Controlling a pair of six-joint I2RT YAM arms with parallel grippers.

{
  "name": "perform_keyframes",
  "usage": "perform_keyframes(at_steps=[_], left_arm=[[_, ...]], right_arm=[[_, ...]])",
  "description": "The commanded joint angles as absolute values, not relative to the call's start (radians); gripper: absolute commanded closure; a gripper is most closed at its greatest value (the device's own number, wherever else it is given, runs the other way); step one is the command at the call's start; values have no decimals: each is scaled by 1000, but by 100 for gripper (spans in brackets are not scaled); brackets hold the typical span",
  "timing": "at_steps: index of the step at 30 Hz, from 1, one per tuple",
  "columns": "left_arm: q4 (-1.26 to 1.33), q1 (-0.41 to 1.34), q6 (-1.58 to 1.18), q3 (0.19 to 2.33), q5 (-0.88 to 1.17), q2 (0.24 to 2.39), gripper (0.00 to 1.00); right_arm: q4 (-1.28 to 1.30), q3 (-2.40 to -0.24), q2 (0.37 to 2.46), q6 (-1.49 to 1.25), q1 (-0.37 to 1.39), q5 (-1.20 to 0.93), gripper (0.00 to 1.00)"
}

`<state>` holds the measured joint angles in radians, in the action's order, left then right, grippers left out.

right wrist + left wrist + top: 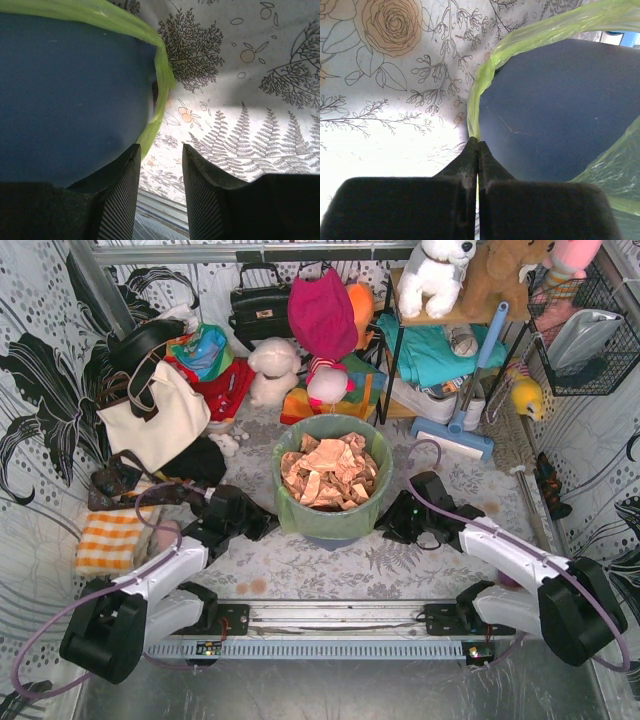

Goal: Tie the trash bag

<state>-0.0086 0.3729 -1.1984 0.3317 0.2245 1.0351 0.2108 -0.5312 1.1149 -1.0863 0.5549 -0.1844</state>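
One bag (300, 508), full of paper (330, 472), sat in the bin (65, 100) on the table (330, 565), rim folded over the lip. Left gripper (478, 144) was clamped tight on the rim film. Right gripper (160, 150) stood part open, holding nothing, rim beside one finger.

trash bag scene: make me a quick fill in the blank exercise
1. The left claw is ___ on the bag's rim.
2. The right claw is ___, near the rim.
3. The bag is filled with orange-tan ___.
Missing words: shut; open; paper
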Motion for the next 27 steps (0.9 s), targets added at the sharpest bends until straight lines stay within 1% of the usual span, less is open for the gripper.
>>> perform_keyframes(at_steps=[1,6,9,20,27], left_arm=[[-48,369,-1093,376,232,1064,100],[-41,369,-1068,383,254,1076,100],[-34,369,-1054,385,271,1072,100],[-64,370,-1035,392,251,1032,100],[-67,369,-1043,386,246,1008,100]], right_arm=[[121,-520,1162,-1108,551,-186,62],[99,-526,1213,-1107,545,-81,62],[64,-532,1248,-1093,524,-58,62],[-140,-537,1430,-1061,481,-188,70],[-159,-522,1439,-1068,478,-208,71]])
